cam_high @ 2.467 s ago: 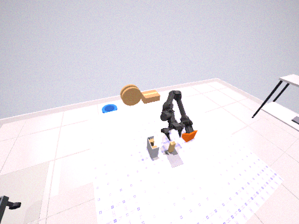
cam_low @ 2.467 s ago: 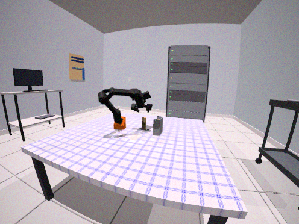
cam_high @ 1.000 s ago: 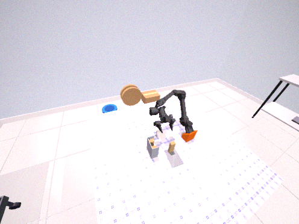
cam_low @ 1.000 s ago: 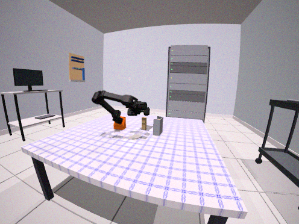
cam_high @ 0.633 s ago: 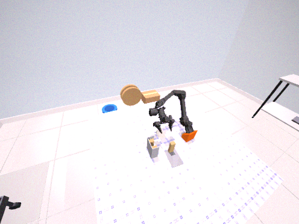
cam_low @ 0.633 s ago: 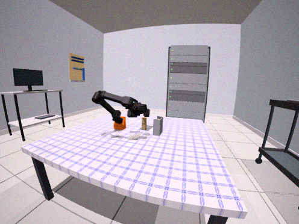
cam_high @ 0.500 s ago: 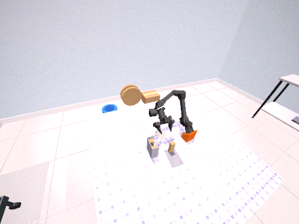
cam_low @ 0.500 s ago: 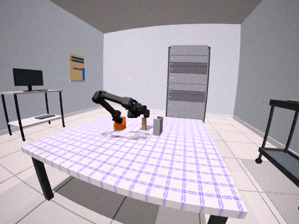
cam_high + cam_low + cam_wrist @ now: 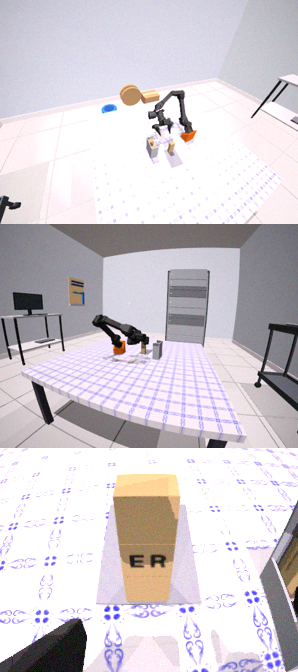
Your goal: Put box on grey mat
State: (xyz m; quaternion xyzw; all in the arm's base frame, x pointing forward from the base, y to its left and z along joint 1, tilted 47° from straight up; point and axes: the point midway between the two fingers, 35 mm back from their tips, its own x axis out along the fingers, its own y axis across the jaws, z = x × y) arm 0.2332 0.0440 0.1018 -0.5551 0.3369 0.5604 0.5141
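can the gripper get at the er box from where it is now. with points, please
Probably yes: the gripper (image 9: 165, 134) is open and empty, and the box (image 9: 170, 147) (image 9: 143, 347) (image 9: 146, 540) stands upright on the mat (image 9: 175, 160) (image 9: 187, 583), with the bin (image 9: 154, 152) (image 9: 157, 351) (image 9: 280, 613) off to one side.

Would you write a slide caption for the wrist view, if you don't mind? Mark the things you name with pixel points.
Box marked ER (image 9: 146, 533) standing upright on the grey mat (image 9: 107, 583), its printed side facing sideways.

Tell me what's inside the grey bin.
Tan box tops show inside the grey bin. Its walls cover their lower parts, and no reach code can be read on them from here.
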